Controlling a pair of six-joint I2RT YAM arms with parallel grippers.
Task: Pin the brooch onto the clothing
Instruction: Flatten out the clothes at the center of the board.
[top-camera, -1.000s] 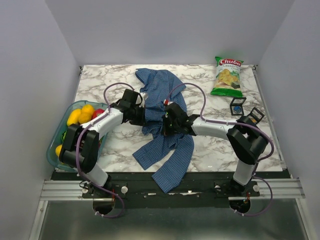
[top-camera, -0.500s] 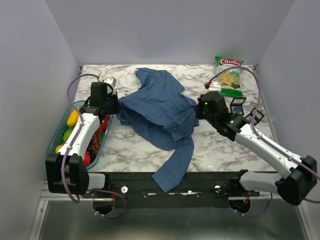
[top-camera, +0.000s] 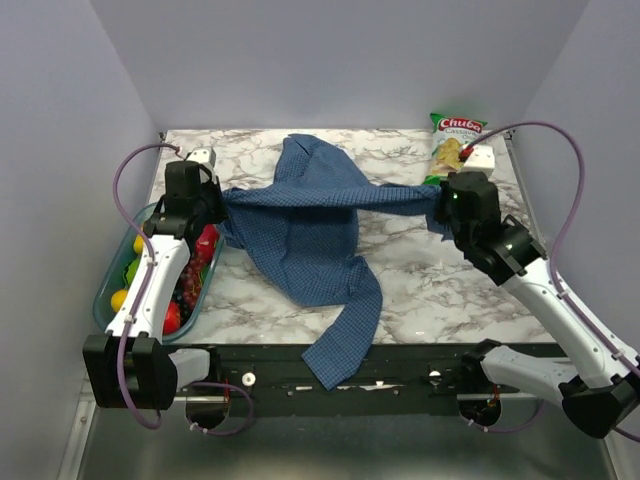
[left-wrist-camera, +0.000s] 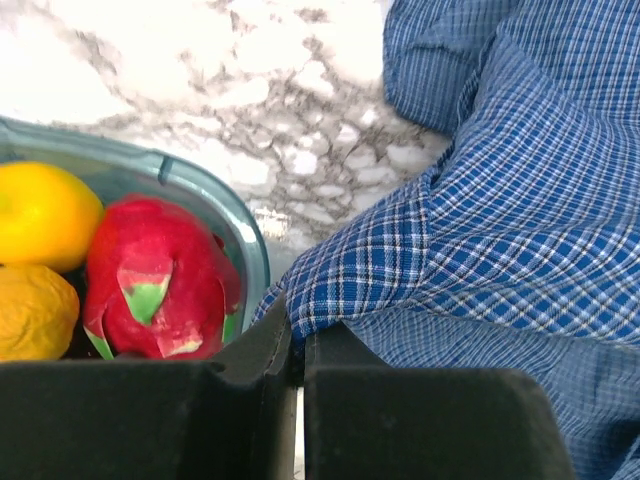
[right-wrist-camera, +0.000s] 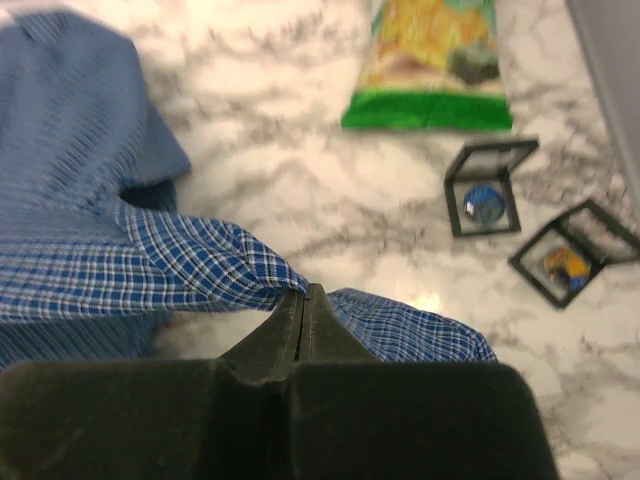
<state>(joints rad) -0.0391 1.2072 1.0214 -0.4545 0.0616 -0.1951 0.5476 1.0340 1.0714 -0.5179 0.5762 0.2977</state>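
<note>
Shirt (top-camera: 305, 225) lies mid-counter (top-camera: 430, 290), pulled into a taut band between the two arms. One sleeve trails over the near edge.

Left pincer (left-wrist-camera: 297, 335) is pinching the shirt's left edge, just beside the fruit tub (left-wrist-camera: 245, 245). Right pincer (right-wrist-camera: 305, 298) is pressed together on a fold at the shirt's right end.

Right of that grip, apart from the cloth, sits an open black case (right-wrist-camera: 483, 200) holding a blue piece. A second case (right-wrist-camera: 572, 262) holds an orange one. Chip bag (right-wrist-camera: 430, 60) lies farther back.

Shirt (top-camera: 310, 225): blue with fine white checks. Bench (top-camera: 430, 290): white, grey-veined marble. Beside the shirt, a green-and-yellow bag (top-camera: 452, 135) and a teal bin (left-wrist-camera: 245, 250) of yellow and red fruit (left-wrist-camera: 150, 250).
</note>
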